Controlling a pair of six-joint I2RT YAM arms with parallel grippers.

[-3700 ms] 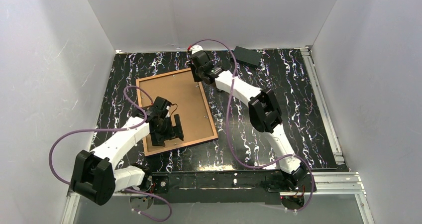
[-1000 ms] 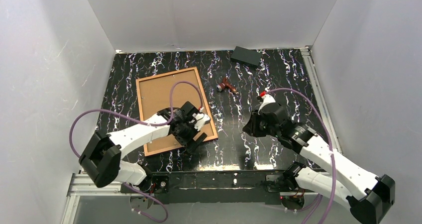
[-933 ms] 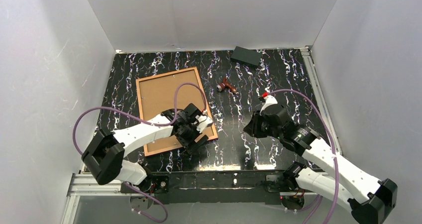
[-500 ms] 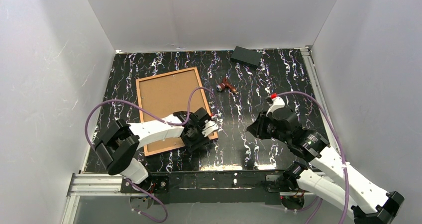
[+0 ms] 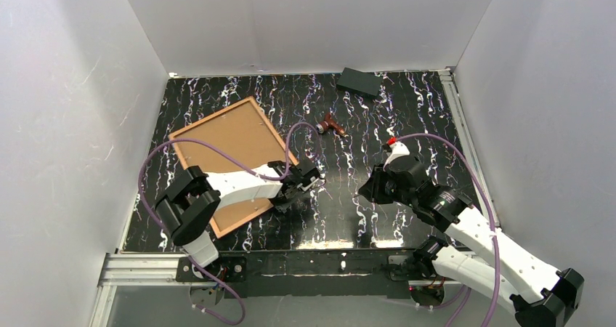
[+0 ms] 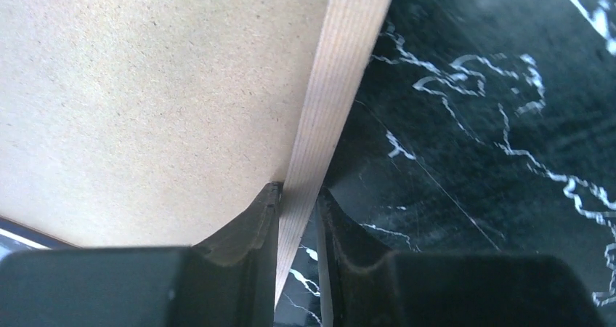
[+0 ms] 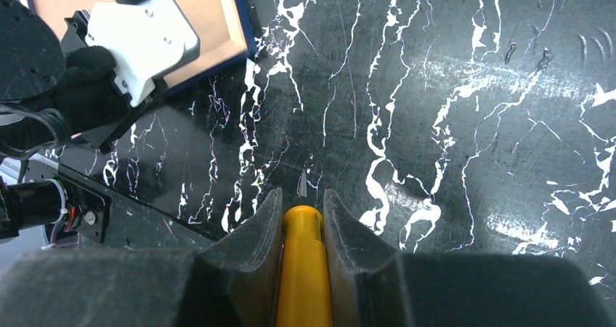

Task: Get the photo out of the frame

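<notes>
Pinching the frame by its rim with the left hand: fingers drawn together on the pale edge strip, one on the board side, one on the outer side, over the black marbled desk. Lying face down, that frame, with only its plain brown backing board showing, spreading away from the left hand toward the far left. Clamped in the right hand, a yellow-handled tool with a thin pointed tip, probably a small screwdriver, aimed at bare desk well to the right of the left hand and touching nothing of the frame. Beyond both hands, a small reddish-brown piece and, farther off, a black block. Judged as the turning step: rotating the frame on the desk, photo not yet out. Next, most likely: keep the left grip firm while dragging and turning the frame further across the desk, and hold the tool where it is. Cannot tell whether any retaining tabs are shut.
</notes>
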